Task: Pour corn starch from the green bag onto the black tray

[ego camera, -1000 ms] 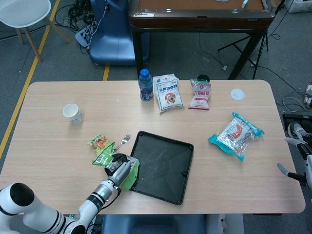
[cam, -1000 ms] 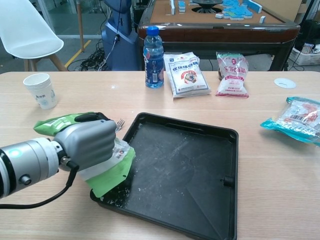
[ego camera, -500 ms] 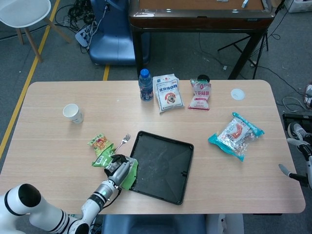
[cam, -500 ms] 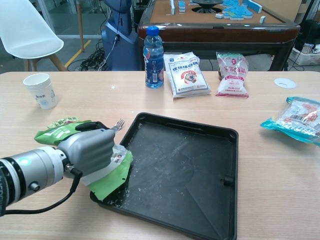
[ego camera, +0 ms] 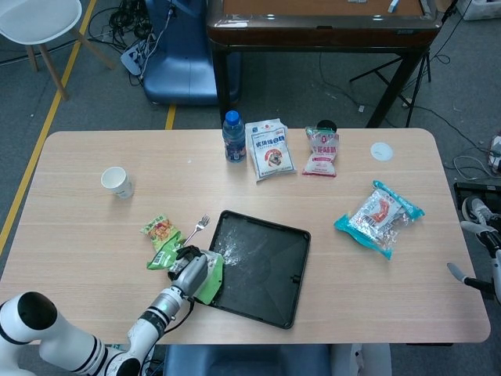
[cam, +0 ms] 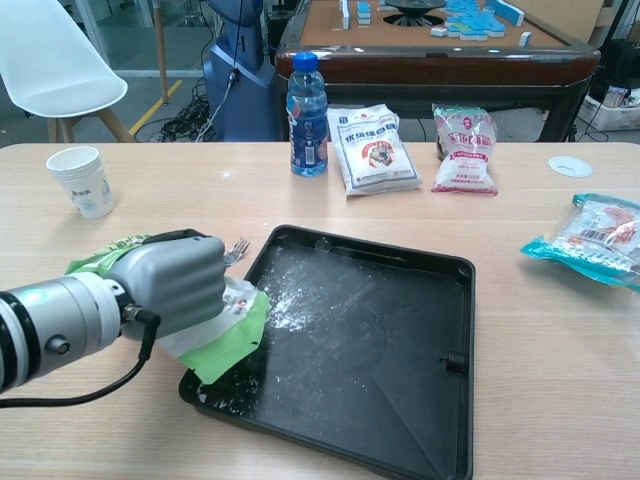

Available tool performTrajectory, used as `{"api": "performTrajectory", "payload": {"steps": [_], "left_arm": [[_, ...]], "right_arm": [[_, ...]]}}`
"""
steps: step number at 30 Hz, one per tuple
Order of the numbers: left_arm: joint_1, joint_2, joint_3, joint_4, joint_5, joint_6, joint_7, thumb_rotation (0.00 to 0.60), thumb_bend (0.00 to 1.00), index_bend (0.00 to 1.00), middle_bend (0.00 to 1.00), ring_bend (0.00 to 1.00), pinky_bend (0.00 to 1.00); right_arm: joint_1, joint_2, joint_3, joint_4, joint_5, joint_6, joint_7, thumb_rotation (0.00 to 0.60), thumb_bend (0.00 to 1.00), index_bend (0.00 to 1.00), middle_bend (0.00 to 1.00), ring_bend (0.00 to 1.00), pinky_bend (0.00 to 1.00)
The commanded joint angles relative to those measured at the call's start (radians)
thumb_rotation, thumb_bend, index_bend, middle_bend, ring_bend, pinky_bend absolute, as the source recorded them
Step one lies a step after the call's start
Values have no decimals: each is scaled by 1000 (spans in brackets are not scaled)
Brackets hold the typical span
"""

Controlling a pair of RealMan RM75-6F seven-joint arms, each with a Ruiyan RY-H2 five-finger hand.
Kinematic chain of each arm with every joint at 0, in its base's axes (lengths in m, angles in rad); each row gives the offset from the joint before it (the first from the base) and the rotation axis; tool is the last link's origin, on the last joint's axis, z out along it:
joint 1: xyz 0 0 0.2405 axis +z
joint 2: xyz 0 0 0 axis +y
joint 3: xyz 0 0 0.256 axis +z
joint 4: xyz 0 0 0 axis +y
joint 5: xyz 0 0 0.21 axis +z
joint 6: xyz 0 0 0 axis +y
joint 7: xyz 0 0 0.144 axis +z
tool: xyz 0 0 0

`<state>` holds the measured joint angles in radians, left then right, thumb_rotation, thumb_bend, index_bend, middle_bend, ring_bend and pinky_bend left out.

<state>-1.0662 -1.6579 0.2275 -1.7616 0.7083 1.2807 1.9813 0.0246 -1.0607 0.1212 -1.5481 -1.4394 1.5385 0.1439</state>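
The left hand [cam: 170, 285] grasped the green bag [cam: 225, 335] at the near-left corner of the black tray [cam: 400, 400], with the bag's mouth tipped over the tray's left rim. Compared with half a second earlier, a fresh scatter of white corn starch [cam: 295, 300] had appeared on the tray's left portion, where only faint dusting had lain. Pouring had therefore begun and the task was under way. The right hand [ego camera: 477, 254], at the counter's right edge, showed too little to tell its state.
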Motion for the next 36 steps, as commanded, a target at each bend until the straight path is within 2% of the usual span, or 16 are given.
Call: {"api": "performTrajectory", "payload": {"steps": [1,9,18,25,36], "left_arm": [[6,40,-29,-24,25,-18,-107,600,426,430,567,572,802],[43,89,-46,-5,127,-46,-338,600,425,423,567,572,803],[104,149,-88,40,280,-90,-690,600,426,422,566,568,803],[166,164,-98,125,456,-120,-1024,600,425,424,566,562,806],[250,128,-112,289,642,-122,-1424,600,425,429,566,553,813]], "right_arm": [[-1,1,1,-1,2,1,0,600,97,281,318,154,182],[2,1,5,-6,4,-2,-7,600,97,281,318,154,182],[13,4,10,-22,7,-14,-27,600,97,281,318,154,182],[15,6,10,-34,11,-19,-40,600,97,281,318,154,182],[13,7,11,-45,19,-18,-52,600,97,281,319,154,181]]}}
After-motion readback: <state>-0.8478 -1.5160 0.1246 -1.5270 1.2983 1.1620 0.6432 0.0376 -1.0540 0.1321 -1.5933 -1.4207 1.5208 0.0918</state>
